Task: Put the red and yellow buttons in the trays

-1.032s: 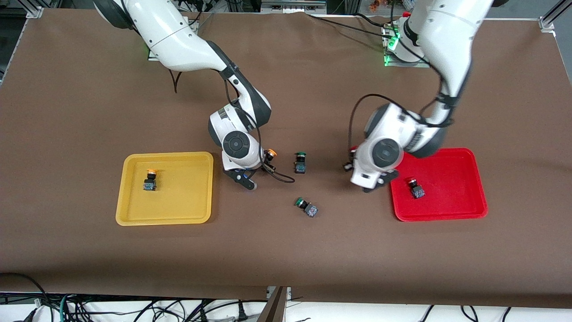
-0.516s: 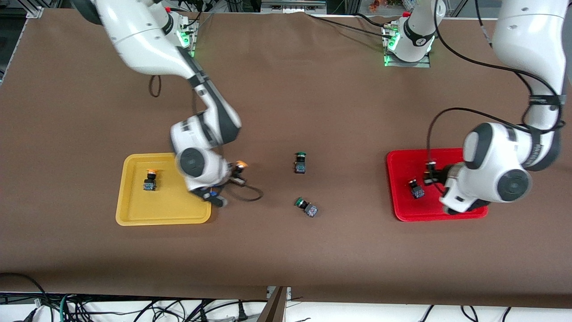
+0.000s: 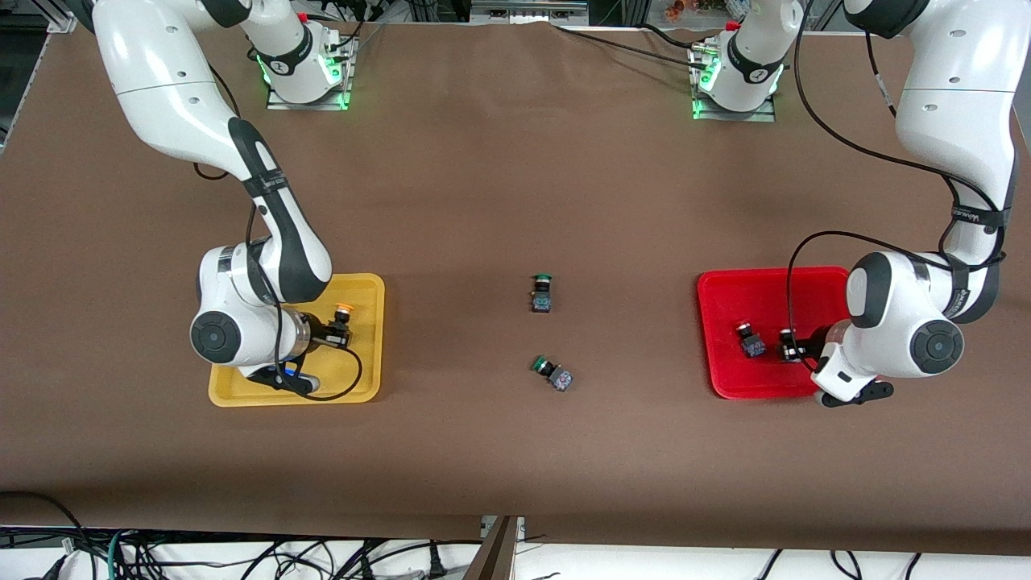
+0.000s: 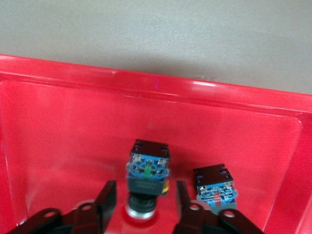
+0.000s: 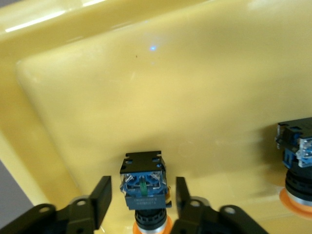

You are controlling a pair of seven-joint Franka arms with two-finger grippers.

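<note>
Since 0.5 s ago both arms have swung outward: right gripper [image 3: 337,329], then over the table just off the yellow tray [image 3: 366,387] at its mid-table edge, is now over that tray w/ a yellow button [image 3: 341,316] between its fingers; left gripper [image 3: 793,346] has come down lower over the red tray [image 3: 725,290], having let go of a red button [image 3: 788,345] now just beside the other red button [image 3: 751,343] lying in the tray. Right wrist view: jaws about half open, one finger [image 5: 101,195] each side of the button body [image 5: 143,181], base pointing away from the cam, orange cap at frame edge; the pads don't touch the button. Left wrist view: same setup, fingers [image 4: 107,197] flanking the released button [image 4: 147,170], second switch [image 4: 214,184] beside it on the tray floor. 2 green-cap switches [image 3: 540,292], [image 3: 552,373] unchanged mid-table. Hidden: the first yellow button, seen in the tray earlier, is covered by the right arm's wrist in front view; only part of it shows, cut off, in right wrist view [image 5: 298,161]. Red caps barely visible in any view. Can't tell if either released button touches its tray floor.
</note>
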